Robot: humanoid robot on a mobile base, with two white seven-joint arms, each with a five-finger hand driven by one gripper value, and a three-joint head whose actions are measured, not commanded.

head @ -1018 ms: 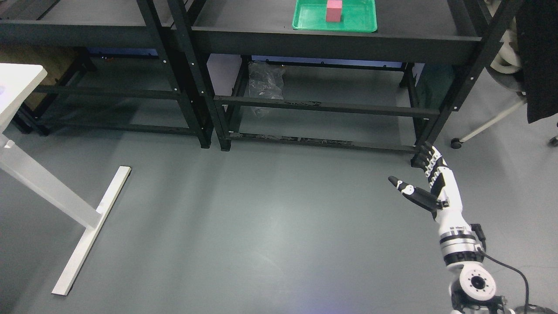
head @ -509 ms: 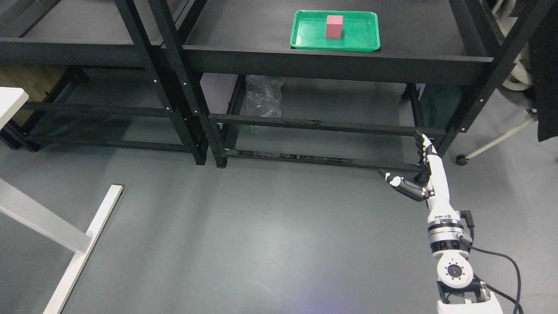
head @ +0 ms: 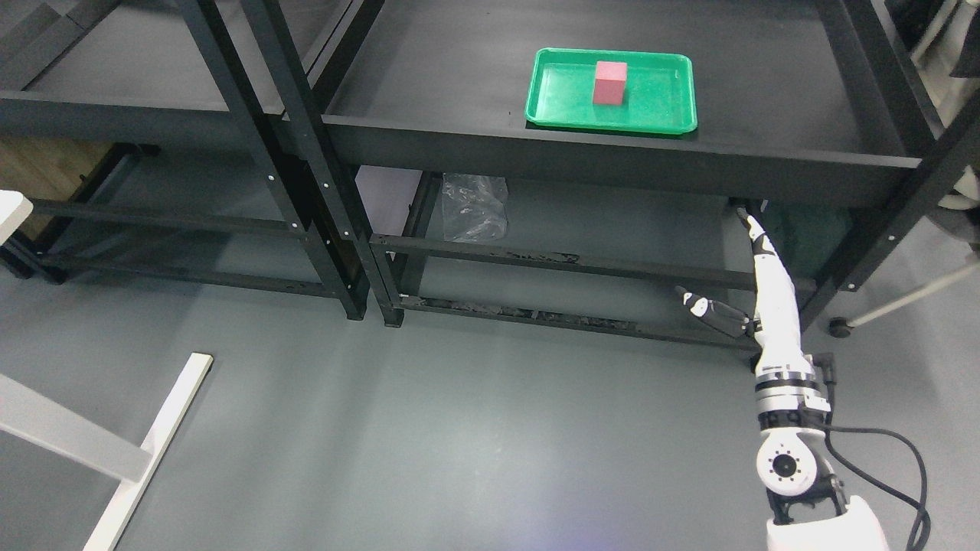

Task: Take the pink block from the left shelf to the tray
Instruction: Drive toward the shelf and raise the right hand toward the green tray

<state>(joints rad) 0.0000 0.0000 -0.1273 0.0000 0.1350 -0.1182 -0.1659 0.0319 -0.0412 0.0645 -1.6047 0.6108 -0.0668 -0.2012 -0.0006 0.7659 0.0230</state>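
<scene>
A pink block point(head: 610, 82) stands upright inside a green tray point(head: 658, 115) on the top of the right black shelf point(head: 475, 145). My right hand point(head: 735, 275) hangs well below that shelf top, near the shelf's lower right leg, fingers stretched straight and thumb spread, holding nothing. The left shelf point(head: 138, 122) shows a bare dark top. My left arm does not show.
A crumpled clear plastic bag point(head: 475, 207) lies under the right shelf. A white table foot point(head: 145, 451) crosses the floor at lower left. A white chair leg with a castor point(head: 896, 302) stands at the right edge. A black cable point(head: 896, 459) trails from my right forearm.
The whole picture has shifted down, so the camera has tilted up. My right hand has risen and turned edge-on, now reaching up by the shelf's lower rail. The block stays in the tray.
</scene>
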